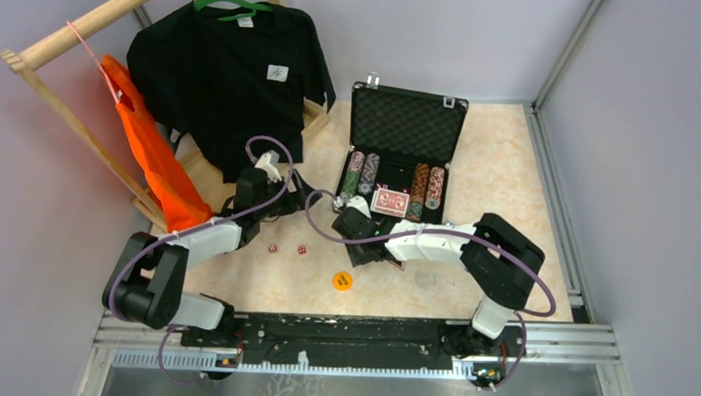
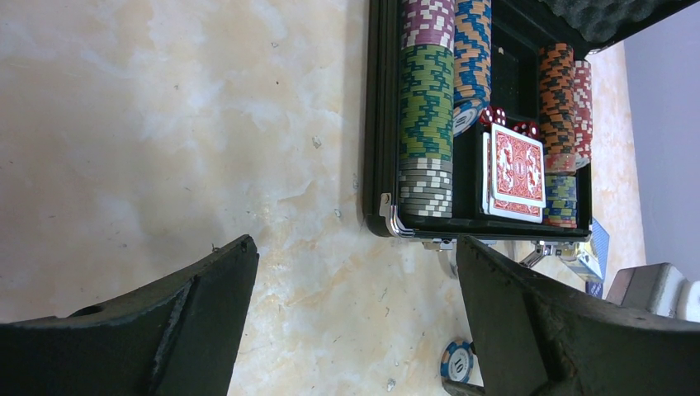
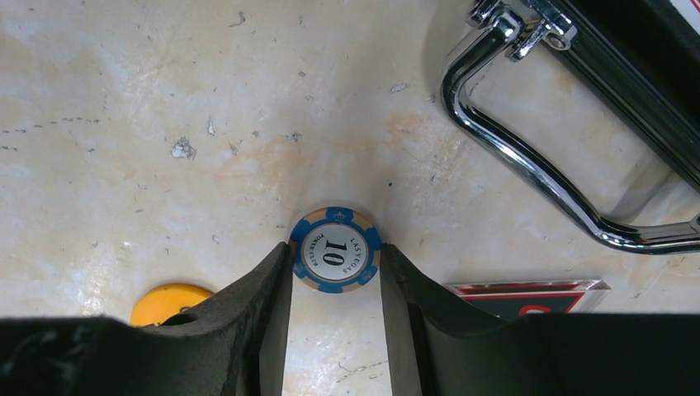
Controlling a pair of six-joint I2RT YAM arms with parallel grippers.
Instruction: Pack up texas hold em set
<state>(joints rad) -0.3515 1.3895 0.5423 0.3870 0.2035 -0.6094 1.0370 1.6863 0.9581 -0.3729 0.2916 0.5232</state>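
The black case (image 1: 409,121) stands open at the back with its foam lid up. It holds rows of striped chips (image 2: 426,124), red-backed cards (image 2: 516,169) and red dice (image 2: 494,115). My right gripper (image 3: 334,256) is just in front of the case's silver handle (image 3: 528,165), low over the table. It is shut on a blue "10" chip (image 3: 334,250), with a fingertip against each side of its rim. My left gripper (image 2: 355,247) is open and empty, left of the case's front corner. Two red dice (image 1: 273,248) and a yellow round token (image 1: 342,280) lie loose on the table.
A black T-shirt (image 1: 233,71) and an orange bag (image 1: 155,156) hang on a wooden rack at the back left. A flat red-edged piece (image 3: 528,293) lies beside my right finger. The yellow token also shows in the right wrist view (image 3: 169,299).
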